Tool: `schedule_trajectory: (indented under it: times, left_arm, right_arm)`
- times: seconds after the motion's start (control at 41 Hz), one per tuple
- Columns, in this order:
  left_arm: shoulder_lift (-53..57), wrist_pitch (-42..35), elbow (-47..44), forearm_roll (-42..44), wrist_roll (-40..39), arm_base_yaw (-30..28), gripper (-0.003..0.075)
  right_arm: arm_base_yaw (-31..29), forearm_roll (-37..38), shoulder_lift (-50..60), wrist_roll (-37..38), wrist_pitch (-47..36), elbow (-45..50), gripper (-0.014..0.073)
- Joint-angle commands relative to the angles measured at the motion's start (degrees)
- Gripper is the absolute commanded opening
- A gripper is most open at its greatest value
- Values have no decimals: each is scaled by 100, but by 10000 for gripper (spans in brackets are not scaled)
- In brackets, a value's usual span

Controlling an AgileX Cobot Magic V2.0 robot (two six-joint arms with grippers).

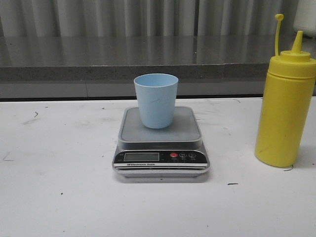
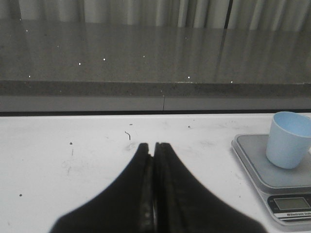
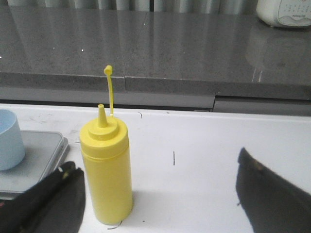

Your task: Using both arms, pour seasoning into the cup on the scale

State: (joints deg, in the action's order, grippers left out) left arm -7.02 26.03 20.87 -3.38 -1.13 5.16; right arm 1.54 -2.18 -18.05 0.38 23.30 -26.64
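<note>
A pale blue cup (image 1: 156, 100) stands upright on the silver-grey scale (image 1: 160, 143) in the middle of the table. The tall yellow seasoning bottle (image 1: 285, 111) stands upright at the right, nozzle uncapped and cap strap sticking up. No gripper shows in the front view. In the left wrist view my left gripper (image 2: 152, 144) is shut on nothing, to the left of the scale (image 2: 274, 170) and the cup (image 2: 286, 140). In the right wrist view my right gripper (image 3: 155, 165) is wide open, and the bottle (image 3: 106, 170) stands just inside one of its fingers (image 3: 53, 196).
A dark grey ledge (image 1: 98, 59) runs along the far edge of the white table (image 1: 59, 163), with ribbed panels behind it. A white appliance (image 3: 284, 12) sits on the ledge at the far right.
</note>
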Motion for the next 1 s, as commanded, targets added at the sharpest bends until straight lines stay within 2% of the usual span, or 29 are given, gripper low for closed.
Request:
schedule_trajectory:
  times: [0.0, 0.22, 0.513, 0.635, 0.757, 0.977]
  left_arm:
    - [-10, -513, 144, -60, -33, -2, -20]
    - [-10, -513, 144, -60, -33, -2, -20]
    - [-10, -513, 144, -60, -33, -2, -20]
    - [-10, -513, 144, -60, -33, -2, -20]
    - [-10, -513, 144, -60, -33, -2, -20]
    - [-10, -513, 144, -60, -33, -2, -20]
  right_arm:
    - [-8, -66, -131, -1, -624, -163, 642]
    - [29, -199, -1175, -1, -997, -163, 642]
    - [915, -193, -2527, -6, -1638, -163, 642]
    - [1058, -193, -3084, -6, -1964, -114, 642]
    - [1058, -193, -3645, -6, -2770, 276, 642]
    - [1058, -541, -4576, 0, -5096, 1173, 642]
